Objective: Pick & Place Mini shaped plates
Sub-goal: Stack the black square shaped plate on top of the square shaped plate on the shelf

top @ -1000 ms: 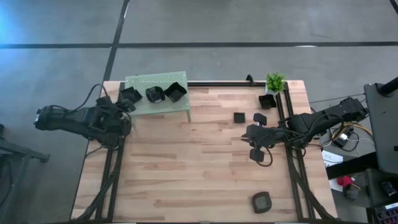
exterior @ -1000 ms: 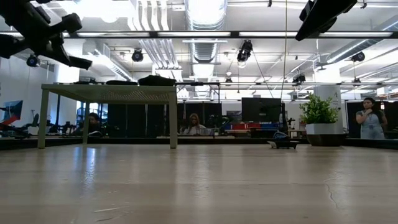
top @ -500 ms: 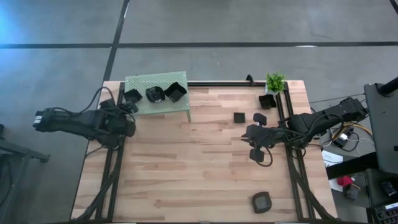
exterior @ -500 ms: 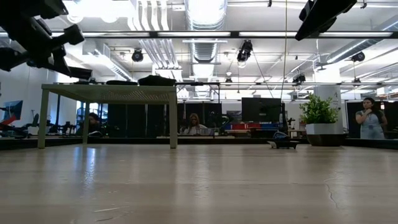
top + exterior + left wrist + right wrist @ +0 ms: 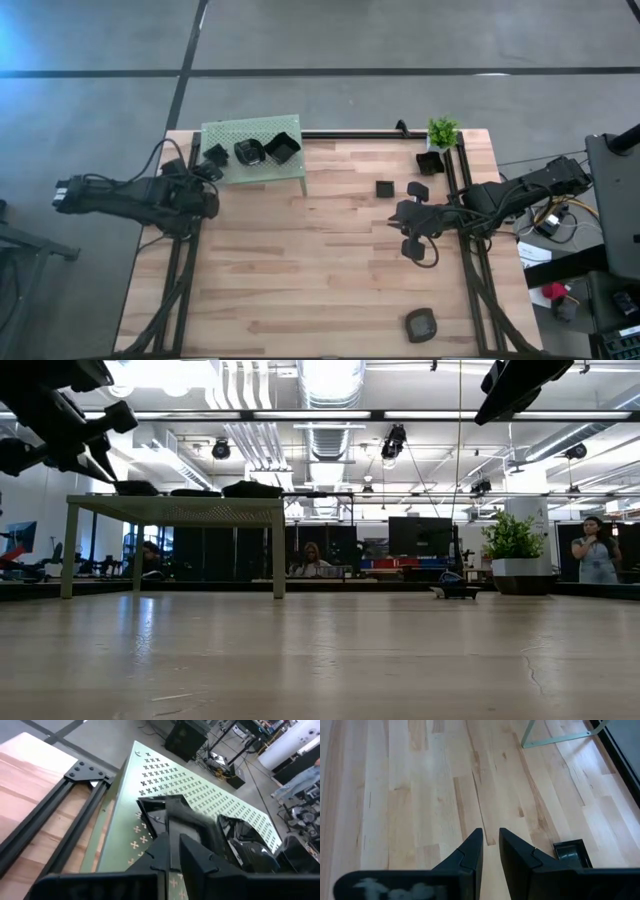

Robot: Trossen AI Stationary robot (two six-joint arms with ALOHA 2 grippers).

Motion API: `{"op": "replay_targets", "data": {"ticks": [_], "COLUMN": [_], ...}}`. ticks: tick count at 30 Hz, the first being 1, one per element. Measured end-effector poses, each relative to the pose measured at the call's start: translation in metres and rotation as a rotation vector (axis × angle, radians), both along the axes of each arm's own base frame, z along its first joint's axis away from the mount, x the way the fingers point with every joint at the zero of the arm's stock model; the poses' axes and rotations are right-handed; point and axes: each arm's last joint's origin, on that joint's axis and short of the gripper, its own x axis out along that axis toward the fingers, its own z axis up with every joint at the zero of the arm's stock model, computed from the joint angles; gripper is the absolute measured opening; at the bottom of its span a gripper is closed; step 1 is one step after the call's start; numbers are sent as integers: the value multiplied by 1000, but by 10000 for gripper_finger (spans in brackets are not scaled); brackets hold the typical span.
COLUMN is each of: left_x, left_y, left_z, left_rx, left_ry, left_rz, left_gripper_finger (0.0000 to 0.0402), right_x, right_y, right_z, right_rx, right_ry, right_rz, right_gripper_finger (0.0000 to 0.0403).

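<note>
A green perforated platform [image 5: 225,133] stands at the table's far left and bears three mini shaped plates: an angular one [image 5: 213,154], a round one [image 5: 248,152] and a square one [image 5: 282,147]. My left gripper [image 5: 205,168] is at the platform's left end, open by a narrow gap [image 5: 174,839]. Its fingers stand on either side of the angular plate's [image 5: 160,812] near rim. More black plates lie on the table at the right [image 5: 385,188], [image 5: 417,189], [image 5: 430,162]. My right gripper [image 5: 400,218] hovers beside them, open a little [image 5: 491,832] with nothing between its fingers. My left gripper has the angular plate's near rim [image 5: 175,822] in the gap between its fingers, which slant down from the table's left side. Whether the fingers touch the rim, I cannot tell. The plate is still coming down onto the platform [image 5: 137,488].
A small potted plant [image 5: 442,132] stands at the far right corner. A dark rounded dish [image 5: 420,324] lies near the front right. Black frame rails [image 5: 180,270] run along both table sides. The middle of the wooden table [image 5: 300,260] is bare. People stand beyond the table [image 5: 597,550].
My left gripper has sunk a little toward the platform's left end with the angular plate. The plate, held just above the platform a second ago, is now coming down onto it. My right arm has kept still.
</note>
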Motion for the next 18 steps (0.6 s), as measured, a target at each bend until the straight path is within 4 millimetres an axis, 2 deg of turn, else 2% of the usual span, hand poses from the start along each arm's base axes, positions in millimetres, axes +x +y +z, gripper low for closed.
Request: {"op": "replay_targets", "data": {"ticks": [11, 18], "left_x": [0, 1], "left_y": [3, 3], "left_z": [1, 30], "left_rx": [7, 71], "left_ry": [12, 162], "left_rz": [17, -94], "left_gripper_finger": [39, 39], "right_x": [0, 0], "right_y": [0, 0], "right_z": [0, 0], "right_rx": [-12, -11], "right_ry": [3, 3], "right_rz": [14, 14], "right_gripper_finger": [59, 59]}}
